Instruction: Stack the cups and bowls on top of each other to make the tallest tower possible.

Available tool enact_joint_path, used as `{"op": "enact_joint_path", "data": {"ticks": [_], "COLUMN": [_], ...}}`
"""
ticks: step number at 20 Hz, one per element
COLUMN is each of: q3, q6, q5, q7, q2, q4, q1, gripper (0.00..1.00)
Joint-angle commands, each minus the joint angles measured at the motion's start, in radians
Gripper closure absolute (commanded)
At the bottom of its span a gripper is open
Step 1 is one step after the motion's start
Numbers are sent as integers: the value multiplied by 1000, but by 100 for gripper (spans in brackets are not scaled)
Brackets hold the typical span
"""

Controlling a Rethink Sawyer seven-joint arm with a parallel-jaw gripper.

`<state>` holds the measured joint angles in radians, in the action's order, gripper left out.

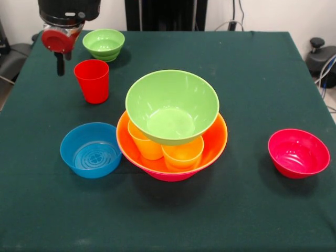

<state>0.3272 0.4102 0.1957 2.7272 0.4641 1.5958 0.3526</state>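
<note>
Dark green cloth covers your bench (252,79), and the tower (172,126) sits near its middle, a little toward the near edge. So far you have an orange bowl (218,139) nested in a pink bowl (173,176) as the base. Inside it stand what look like three orange and yellow cups (182,155) – I can't make out each one – and a big green bowl (172,107) rests on their rims, tilted slightly.

Four pieces are loose. A blue bowl (90,149) lies just beside the tower toward the left edge. A red bowl (298,153) sits well apart near the right edge. A small green bowl (104,44) is by the far left corner, and a red cup (92,80) stands upright near it.

Your gripper (59,47) hangs at that far left corner, beside the red cup and apart from it – whether the fingers are spread or closed I cannot tell, and nothing appears held. I'd call the job roughly half done.
</note>
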Motion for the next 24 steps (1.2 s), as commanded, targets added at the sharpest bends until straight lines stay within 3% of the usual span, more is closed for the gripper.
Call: {"op": "enact_joint_path", "data": {"ticks": [1,15,24], "q3": [-37,6,15], "q6": [107,137,102], "q5": [55,154,191], "q7": [135,188,149], "q2": [-46,-46,-78], "q4": [-88,-65,-66], "q1": [-42,-151,-151], "gripper": [0,0,0]}}
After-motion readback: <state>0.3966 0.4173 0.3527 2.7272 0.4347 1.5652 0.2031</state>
